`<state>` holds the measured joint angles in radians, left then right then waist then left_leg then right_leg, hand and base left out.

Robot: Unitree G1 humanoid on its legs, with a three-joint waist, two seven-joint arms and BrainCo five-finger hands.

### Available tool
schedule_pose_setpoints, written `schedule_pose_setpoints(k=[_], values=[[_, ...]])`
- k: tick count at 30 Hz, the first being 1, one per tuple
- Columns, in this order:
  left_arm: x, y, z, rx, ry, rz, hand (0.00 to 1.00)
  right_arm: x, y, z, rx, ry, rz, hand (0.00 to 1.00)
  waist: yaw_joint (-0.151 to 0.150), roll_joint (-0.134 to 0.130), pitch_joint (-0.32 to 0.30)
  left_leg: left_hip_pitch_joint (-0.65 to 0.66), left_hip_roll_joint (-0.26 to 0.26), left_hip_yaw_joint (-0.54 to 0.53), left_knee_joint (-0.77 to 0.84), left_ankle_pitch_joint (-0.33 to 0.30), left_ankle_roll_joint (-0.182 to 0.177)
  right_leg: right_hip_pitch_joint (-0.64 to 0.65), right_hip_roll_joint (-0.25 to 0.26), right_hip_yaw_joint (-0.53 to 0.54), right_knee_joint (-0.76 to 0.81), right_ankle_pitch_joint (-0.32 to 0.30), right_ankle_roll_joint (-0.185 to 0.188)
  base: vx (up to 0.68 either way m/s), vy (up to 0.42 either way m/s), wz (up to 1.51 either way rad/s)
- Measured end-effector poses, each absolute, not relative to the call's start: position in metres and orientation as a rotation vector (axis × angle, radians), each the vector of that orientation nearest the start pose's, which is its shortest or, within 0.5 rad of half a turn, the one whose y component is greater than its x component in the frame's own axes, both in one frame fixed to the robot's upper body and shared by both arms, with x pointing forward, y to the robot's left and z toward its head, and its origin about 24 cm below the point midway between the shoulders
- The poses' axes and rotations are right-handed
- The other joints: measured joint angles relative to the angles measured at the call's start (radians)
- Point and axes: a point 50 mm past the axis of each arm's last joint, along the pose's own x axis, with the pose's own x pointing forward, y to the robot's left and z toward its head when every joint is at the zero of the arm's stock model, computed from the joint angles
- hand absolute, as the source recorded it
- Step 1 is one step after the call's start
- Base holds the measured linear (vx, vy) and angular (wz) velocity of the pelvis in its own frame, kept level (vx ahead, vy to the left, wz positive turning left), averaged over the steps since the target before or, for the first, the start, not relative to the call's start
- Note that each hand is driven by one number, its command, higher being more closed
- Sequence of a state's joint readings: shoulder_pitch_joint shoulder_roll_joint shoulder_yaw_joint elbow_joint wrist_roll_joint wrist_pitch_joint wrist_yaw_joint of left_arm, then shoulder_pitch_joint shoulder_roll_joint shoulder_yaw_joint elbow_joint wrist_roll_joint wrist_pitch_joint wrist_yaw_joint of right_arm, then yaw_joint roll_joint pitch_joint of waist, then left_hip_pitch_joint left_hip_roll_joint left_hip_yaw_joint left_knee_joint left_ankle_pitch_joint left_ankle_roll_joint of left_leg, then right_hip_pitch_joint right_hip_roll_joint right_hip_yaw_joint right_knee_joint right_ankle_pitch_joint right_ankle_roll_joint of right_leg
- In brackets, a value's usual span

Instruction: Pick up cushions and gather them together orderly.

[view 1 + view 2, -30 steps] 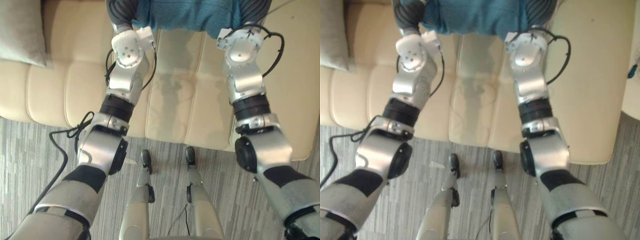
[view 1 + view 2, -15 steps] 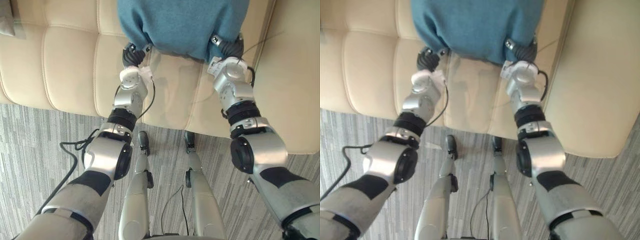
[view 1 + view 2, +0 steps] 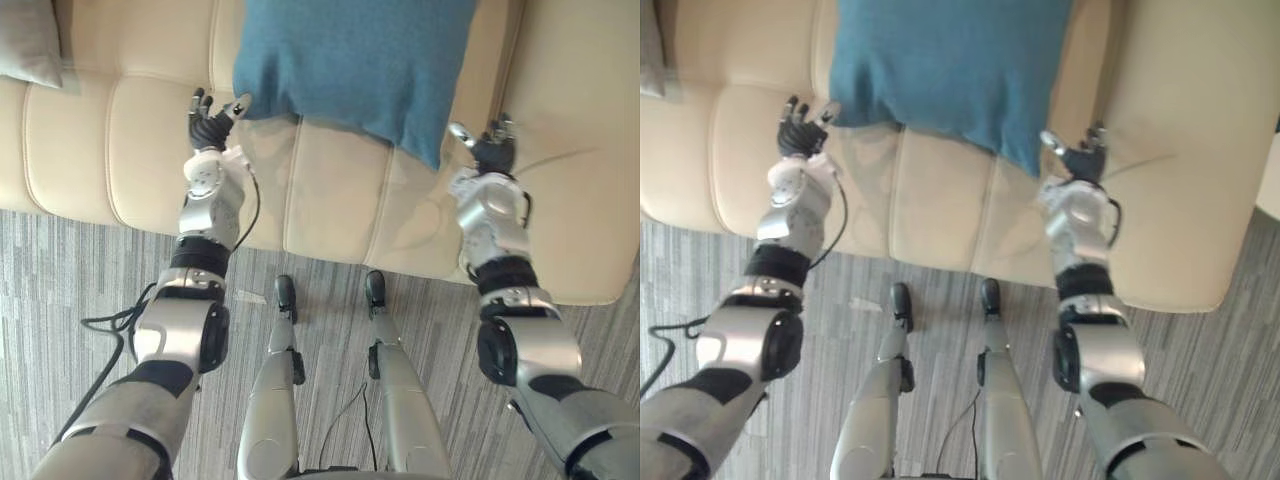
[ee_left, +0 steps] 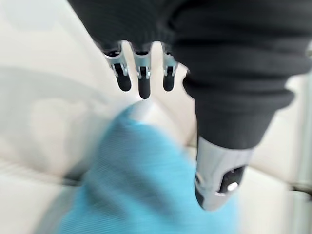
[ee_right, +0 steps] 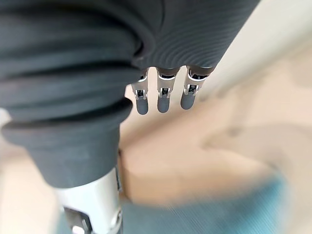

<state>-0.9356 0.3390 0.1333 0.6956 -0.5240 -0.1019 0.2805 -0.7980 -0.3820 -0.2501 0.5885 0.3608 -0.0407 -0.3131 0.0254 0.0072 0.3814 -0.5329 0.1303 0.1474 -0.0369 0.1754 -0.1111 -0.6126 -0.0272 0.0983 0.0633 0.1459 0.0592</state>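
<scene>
While the left robot hand [image 3: 208,118] and right robot hand [image 3: 488,152] flank the blue cushion [image 3: 360,50], both stand spread and empty

Blue cushion [image 3: 360,60] cut off at top edge of frame, grey cushion [image 3: 28,42] clipped in upper left corner, sofa [image 3: 80,150] running past left, top and right edges, blue cushion's weave and outline blurred in both wrist views.
</scene>
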Motion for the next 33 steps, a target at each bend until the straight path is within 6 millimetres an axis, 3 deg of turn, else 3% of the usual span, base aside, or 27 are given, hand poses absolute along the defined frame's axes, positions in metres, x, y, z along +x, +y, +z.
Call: schedule_pose_setpoints(k=[3,5,6,7,9,10,12,13,14,16,19,22,26,33], values=[[0.375,0.234,0.182,-0.336,-0.332,0.349,0.0,0.343,-0.283,0.171,0.129,-0.328,-0.537,0.0,0.004,-0.002,0.001,0.04,0.007,0.004,0.031,-0.026,-0.004,0.051,0.007,0.006,-0.003,-0.004,-0.002,0.01,-0.048,-0.1],[0.361,0.234,0.148,-0.336,-0.27,0.359,0.0,0.321,-0.288,0.146,0.108,-0.301,-0.552,0.0,0.008,-0.008,-0.003,0.075,0.014,0.006,0.061,-0.052,-0.009,0.095,0.011,0.01,-0.002,-0.018,-0.004,0.02,-0.052,-0.11],[0.347,0.228,0.113,-0.355,-0.189,0.364,0.0,0.304,-0.285,0.118,0.125,-0.25,-0.559,0.0,0.01,-0.02,-0.012,0.107,0.018,0.008,0.078,-0.074,-0.009,0.131,0.014,0.011,0.0,-0.037,-0.008,0.03,-0.047,-0.09],[0.344,0.225,0.104,-0.361,-0.165,0.364,0.0,0.3,-0.284,0.109,0.129,-0.23,-0.562,0.0,0.01,-0.023,-0.017,0.114,0.019,0.009,0.081,-0.078,-0.012,0.138,0.015,0.012,0.0,-0.042,-0.006,0.05,-0.067,-0.08],[0.319,0.198,0.044,-0.35,0.024,0.323,0.0,0.272,-0.269,0.049,0.197,-0.049,-0.581,0.0,0.01,-0.039,-0.048,0.158,0.021,0.009,0.083,-0.096,-0.006,0.184,0.016,0.01,0.001,-0.061,-0.004,0.06,-0.049,0.01],[0.314,0.193,0.035,-0.341,0.058,0.306,0.0,0.267,-0.267,0.039,0.207,-0.017,-0.581,0.0,0.01,-0.041,-0.053,0.167,0.02,0.009,0.082,-0.1,-0.007,0.192,0.016,0.009,0.002,-0.064,-0.005,0.06,-0.012,0.02],[0.287,0.171,-0.013,-0.278,0.241,0.241,0.0,0.238,-0.25,-0.014,0.275,0.178,-0.581,0.0,0.01,-0.05,-0.093,0.215,0.015,0.01,0.081,-0.108,-0.009,0.24,0.011,0.006,0.003,-0.076,-0.007,0.08,0.0,0.05],[0.272,0.166,-0.035,-0.249,0.333,0.226,0.0,0.221,-0.242,-0.04,0.298,0.284,-0.58,0.0,0.01,-0.049,-0.121,0.238,0.013,0.009,0.08,-0.115,-0.006,0.265,0.009,0.001,0.002,-0.079,-0.008,0.1,0.001,0.08],[0.266,0.165,-0.043,-0.237,0.369,0.225,0.0,0.216,-0.238,-0.048,0.305,0.319,-0.575,0.0,0.011,-0.049,-0.134,0.245,0.012,0.01,0.08,-0.118,-0.006,0.272,0.009,0.0,0.002,-0.082,-0.008,0.1,-0.001,0.06],[0.235,0.17,-0.08,-0.175,0.543,0.231,0.0,0.186,-0.219,-0.088,0.343,0.512,-0.551,0.0,0.013,-0.047,-0.194,0.299,0.01,0.012,0.074,-0.133,-0.009,0.324,0.007,0.0,-0.002,-0.096,-0.004,0.08,0.0,0.0],[0.203,0.177,-0.109,-0.125,0.701,0.256,0.0,0.16,-0.201,-0.118,0.371,0.685,-0.527,0.0,0.018,-0.042,-0.248,0.361,0.009,0.035,0.068,-0.148,-0.008,0.385,0.004,0.006,-0.016,-0.104,-0.004,0.05,0.007,-0.06],[0.18,0.178,-0.125,-0.075,0.801,0.258,0.0,0.145,-0.195,-0.131,0.363,0.78,-0.503,0.0,0.025,-0.031,-0.277,0.409,0.003,0.043,0.063,-0.161,-0.01,0.425,0.0,0.019,-0.023,-0.109,-0.001,0.02,0.016,-0.11],[0.161,0.18,-0.136,-0.05,0.88,0.277,0.0,0.135,-0.193,-0.138,0.332,0.839,-0.492,0.0,0.028,-0.032,-0.29,0.469,-0.002,0.064,0.048,-0.164,-0.012,0.464,-0.004,0.03,-0.025,-0.119,0.008,-0.01,0.02,-0.12],[0.135,0.191,-0.148,-0.054,0.983,0.345,0.0,0.117,-0.186,-0.15,0.294,0.953,-0.467,0.0,0.029,-0.055,-0.312,0.496,-0.002,0.064,0.124,-0.201,-0.002,0.472,-0.025,-0.017,0.085,-0.18,-0.019,-0.01,0.006,0.02]])
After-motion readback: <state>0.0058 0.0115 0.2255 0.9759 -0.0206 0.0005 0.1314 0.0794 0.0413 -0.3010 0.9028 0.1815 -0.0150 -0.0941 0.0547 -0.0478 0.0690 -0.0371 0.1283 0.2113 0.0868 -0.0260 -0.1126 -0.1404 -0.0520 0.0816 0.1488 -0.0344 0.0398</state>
